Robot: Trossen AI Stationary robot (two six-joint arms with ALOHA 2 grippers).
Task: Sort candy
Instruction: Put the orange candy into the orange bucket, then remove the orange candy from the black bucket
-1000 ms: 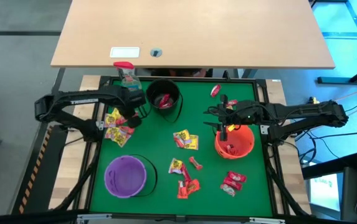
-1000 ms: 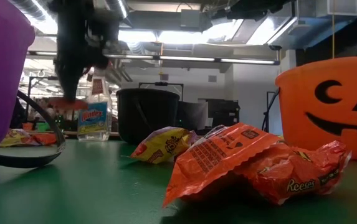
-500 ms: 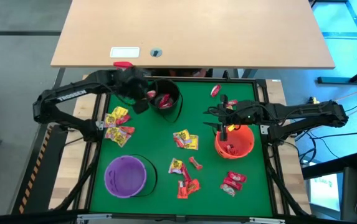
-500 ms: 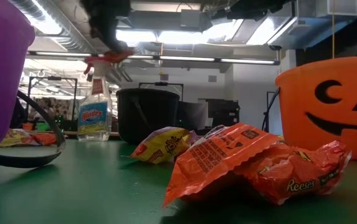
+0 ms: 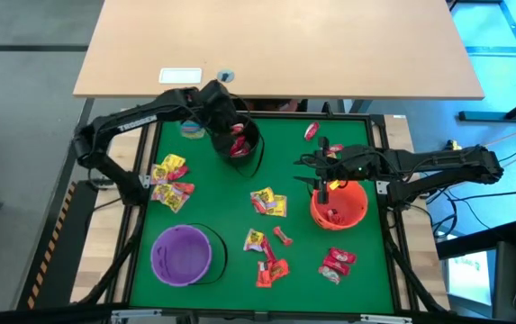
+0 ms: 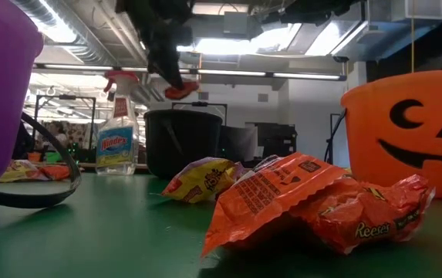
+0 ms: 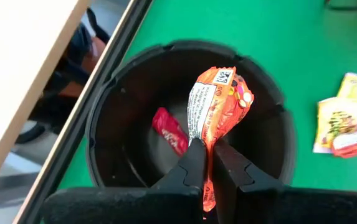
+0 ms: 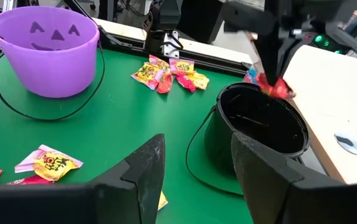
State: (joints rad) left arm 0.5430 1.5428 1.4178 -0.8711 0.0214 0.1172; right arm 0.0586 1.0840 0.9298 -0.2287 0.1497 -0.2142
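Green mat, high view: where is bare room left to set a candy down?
Free: the strip of green mat between the black plastic bucket and the round purple bucket, and the corner beyond the orange pumpkin bucket. Crowded: wrapped candies cluster mid-mat.

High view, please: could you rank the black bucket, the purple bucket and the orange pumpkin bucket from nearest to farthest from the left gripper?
1. The round black plastic bucket, directly beneath the left gripper, at the mat's far edge.
2. The orange pumpkin bucket, across on the right side, under the right gripper.
3. The purple plastic bucket, at the near left corner.
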